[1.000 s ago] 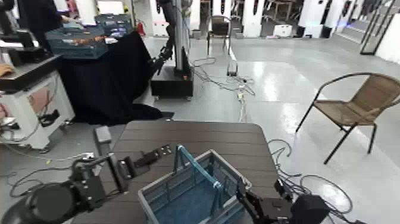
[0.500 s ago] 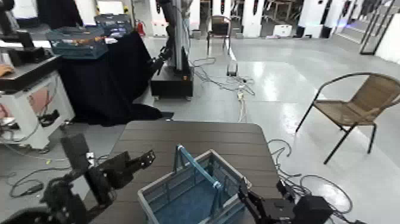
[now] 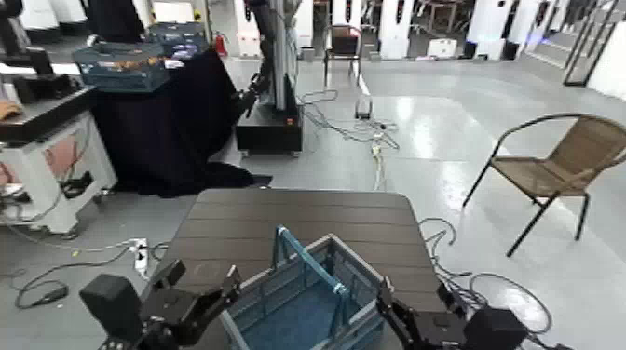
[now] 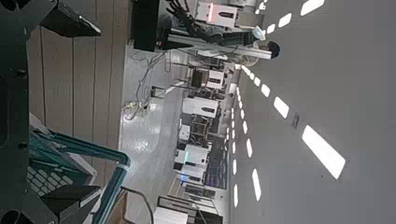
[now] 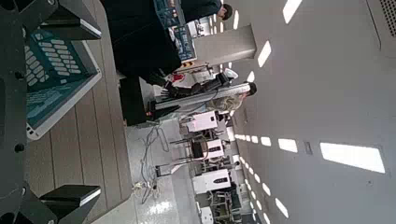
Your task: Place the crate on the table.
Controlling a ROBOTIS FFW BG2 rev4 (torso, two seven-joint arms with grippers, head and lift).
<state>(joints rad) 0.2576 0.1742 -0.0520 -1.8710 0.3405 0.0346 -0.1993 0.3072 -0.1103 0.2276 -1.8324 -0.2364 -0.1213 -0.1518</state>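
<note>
The blue-grey crate (image 3: 312,302) with its thin blue bar handle (image 3: 307,256) stands on the near end of the dark brown slatted table (image 3: 298,219). My left gripper (image 3: 200,290) is open, low at the crate's near left corner, apart from it. In the left wrist view the handle and rim (image 4: 79,154) lie by one of the open fingers (image 4: 70,201). My right gripper (image 3: 415,307) is open beside the crate's right side. In the right wrist view the crate (image 5: 51,70) sits near one finger (image 5: 70,23), over the table slats (image 5: 89,154).
A wicker chair (image 3: 559,158) stands on the floor to the right. A black-skirted table (image 3: 158,121) bearing teal lattice crates (image 3: 121,65) and a white-framed workbench (image 3: 47,154) are at the back left. Cables (image 3: 373,130) and a power strip (image 3: 140,253) lie on the floor.
My left arm has moved from over the table's left side to the crate's near left corner. The crate and the right arm have barely moved.
</note>
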